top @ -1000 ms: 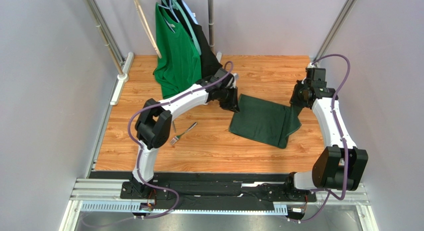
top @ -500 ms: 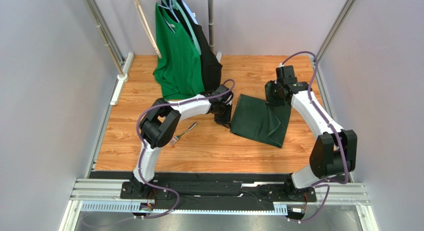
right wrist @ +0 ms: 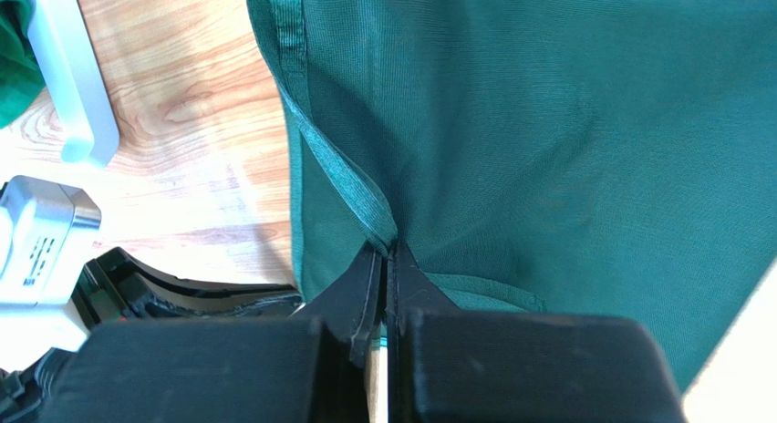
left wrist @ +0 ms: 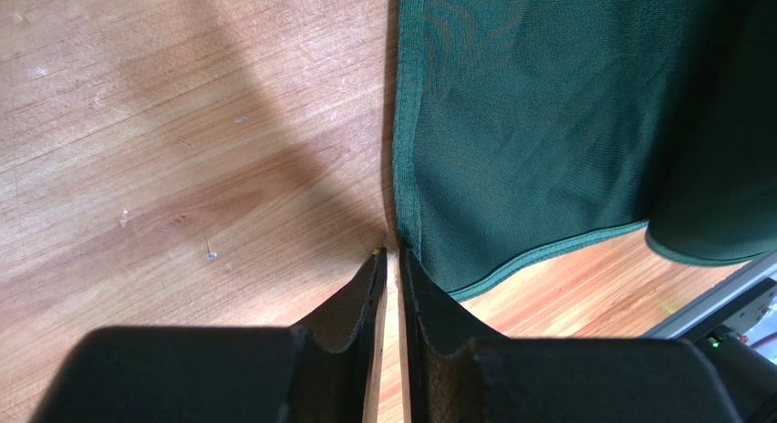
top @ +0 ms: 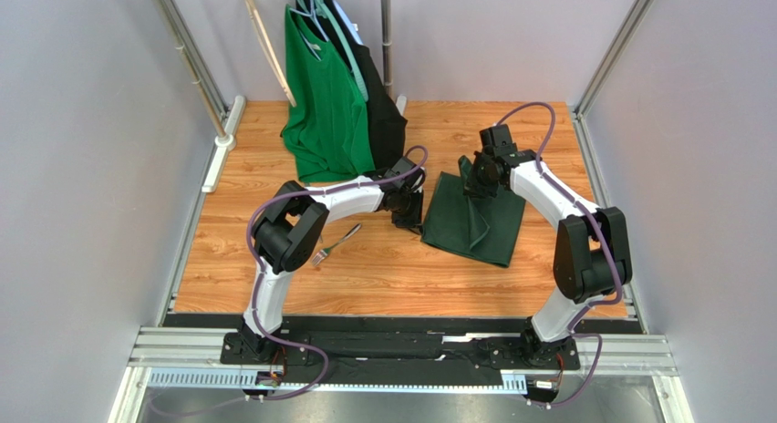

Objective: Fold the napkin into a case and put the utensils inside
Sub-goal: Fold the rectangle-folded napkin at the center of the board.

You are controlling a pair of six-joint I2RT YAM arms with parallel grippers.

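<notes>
The dark green napkin [top: 479, 230] lies on the wooden table right of centre, its right part lifted and doubled over to the left. My right gripper [top: 474, 182] is over its far side, shut on a hemmed edge of the napkin [right wrist: 565, 122], and the cloth hangs from the fingertips [right wrist: 389, 250]. My left gripper [top: 408, 219] stands low at the napkin's left edge. Its jaws are a thin slit apart, with bare wood between them [left wrist: 392, 252], and one fingertip touches the hem of the napkin [left wrist: 547, 122]. A silver fork [top: 336, 243] lies left of the napkin, by the left arm's elbow.
A bright green T-shirt [top: 324, 95] and a black garment [top: 385, 104] hang from a rack at the back left, close behind the left gripper. The rack's white foot [right wrist: 68, 77] shows in the right wrist view. Metal posts stand at the table's far corners.
My right gripper has swung left with the napkin's right edge, folding it over the cloth. The left gripper came down to the napkin's left edge and has stayed there.
</notes>
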